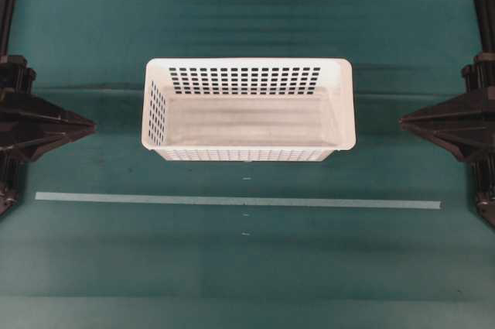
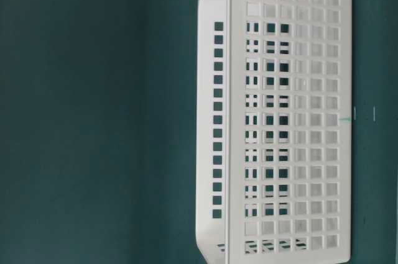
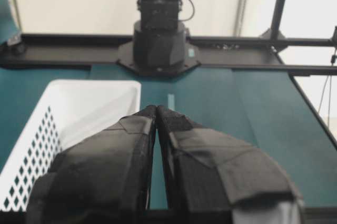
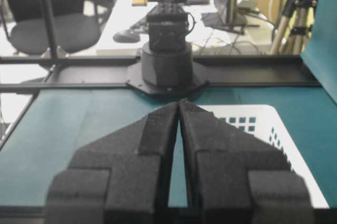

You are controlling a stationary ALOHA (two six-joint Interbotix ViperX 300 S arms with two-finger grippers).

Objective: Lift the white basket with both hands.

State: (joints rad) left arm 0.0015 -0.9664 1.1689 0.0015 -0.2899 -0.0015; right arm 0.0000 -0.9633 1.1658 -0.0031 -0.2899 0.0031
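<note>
The white basket (image 1: 247, 124) sits mid-desk (image 1: 247, 267), well apart from left fingers (image 3: 134, 129) and right fingers (image 4: 160, 118), both pressed together

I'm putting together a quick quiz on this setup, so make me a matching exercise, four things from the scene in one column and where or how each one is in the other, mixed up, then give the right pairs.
Column one:
1. white basket
2. left gripper
3. right gripper
4. pale tape strip

Column two:
A. at the right edge of the overhead view, jaws shut on nothing
B. flat on the green table, nearer the bottom of the overhead view than the basket
C. mid-table between the two arms, nothing in it
D. at the left edge of the overhead view, jaws shut on nothing

Pairs: 1-C, 2-D, 3-A, 4-B
</note>
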